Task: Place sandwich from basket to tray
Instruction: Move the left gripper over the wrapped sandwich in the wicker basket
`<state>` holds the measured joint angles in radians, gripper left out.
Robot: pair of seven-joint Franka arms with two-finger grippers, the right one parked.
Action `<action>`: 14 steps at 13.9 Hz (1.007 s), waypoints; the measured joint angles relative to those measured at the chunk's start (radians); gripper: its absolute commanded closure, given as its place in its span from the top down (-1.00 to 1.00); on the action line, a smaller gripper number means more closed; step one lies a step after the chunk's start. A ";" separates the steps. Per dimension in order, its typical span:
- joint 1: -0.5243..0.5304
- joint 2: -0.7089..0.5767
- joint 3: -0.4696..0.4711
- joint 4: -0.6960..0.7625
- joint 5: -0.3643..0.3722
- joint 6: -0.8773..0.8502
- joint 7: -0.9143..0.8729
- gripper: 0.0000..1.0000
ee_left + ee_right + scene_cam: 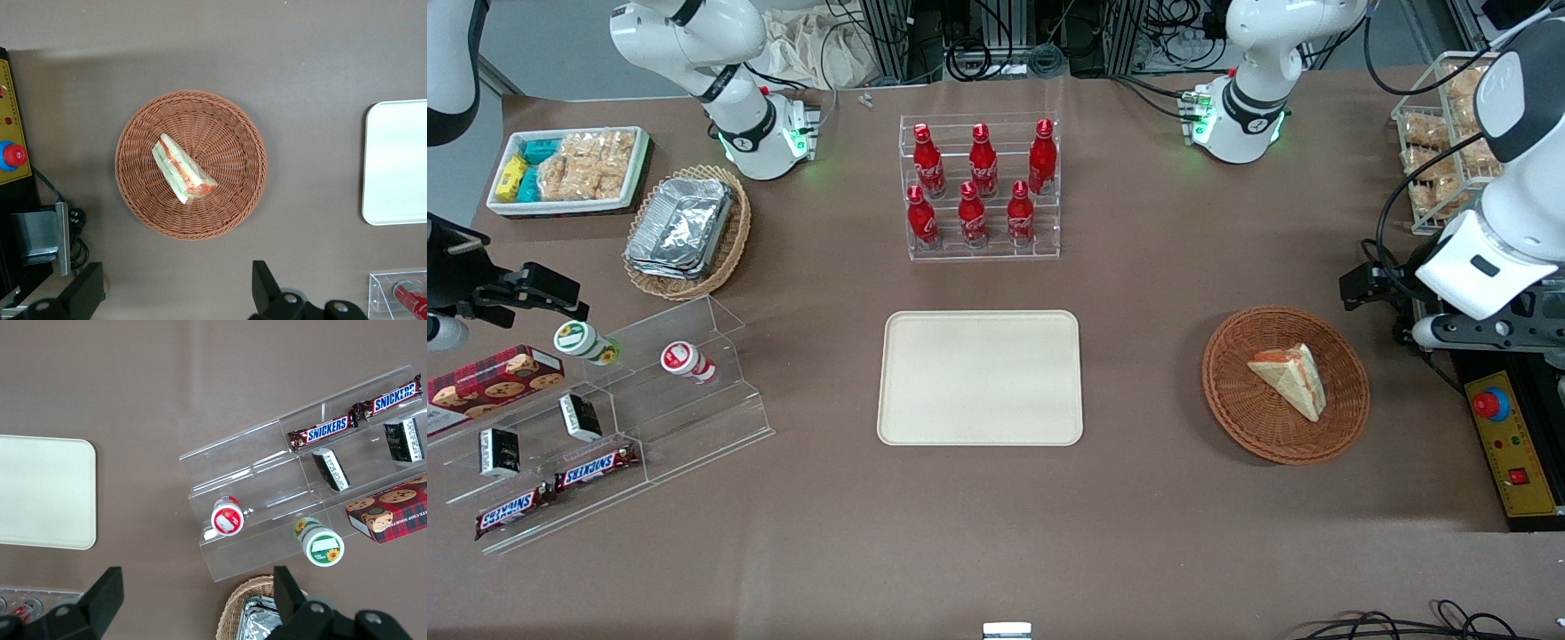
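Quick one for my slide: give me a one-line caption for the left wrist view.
Open end effector poised above the sandwich lying in the wicker basket, tray waiting alongside.

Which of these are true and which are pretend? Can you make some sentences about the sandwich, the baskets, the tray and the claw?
1. The sandwich lies in the basket. True.
2. The tray holds a bottle. False: nothing is on it.
3. The claw grips the sandwich. False: it hangs open above the table beside the basket, holding nothing.
4. Six red bottles stand in a clear rack. True.
5. The tan basket holds foil containers. True.
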<state>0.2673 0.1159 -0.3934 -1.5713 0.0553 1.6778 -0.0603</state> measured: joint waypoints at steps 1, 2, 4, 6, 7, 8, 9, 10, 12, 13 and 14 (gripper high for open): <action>0.000 0.002 0.000 0.000 0.000 -0.002 0.000 1.00; 0.000 0.004 0.001 0.000 0.000 -0.003 0.000 1.00; 0.001 0.012 0.002 0.004 0.000 -0.003 0.000 1.00; 0.002 0.024 0.004 0.009 0.000 -0.003 -0.003 1.00; 0.004 0.032 0.006 0.008 0.000 -0.003 -0.015 1.00; 0.012 0.042 0.008 0.007 0.000 -0.004 -0.032 1.00; 0.022 0.051 0.011 0.003 0.000 -0.004 -0.039 1.00; 0.032 0.060 0.013 -0.007 0.000 -0.001 -0.041 1.00; 0.047 0.068 0.014 -0.052 0.002 0.036 -0.045 1.00; 0.053 0.068 0.014 -0.080 0.002 0.064 -0.050 1.00; 0.058 0.068 0.015 -0.103 0.002 0.082 -0.065 1.00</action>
<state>0.3249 0.1836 -0.3788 -1.6747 0.0574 1.7602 -0.1253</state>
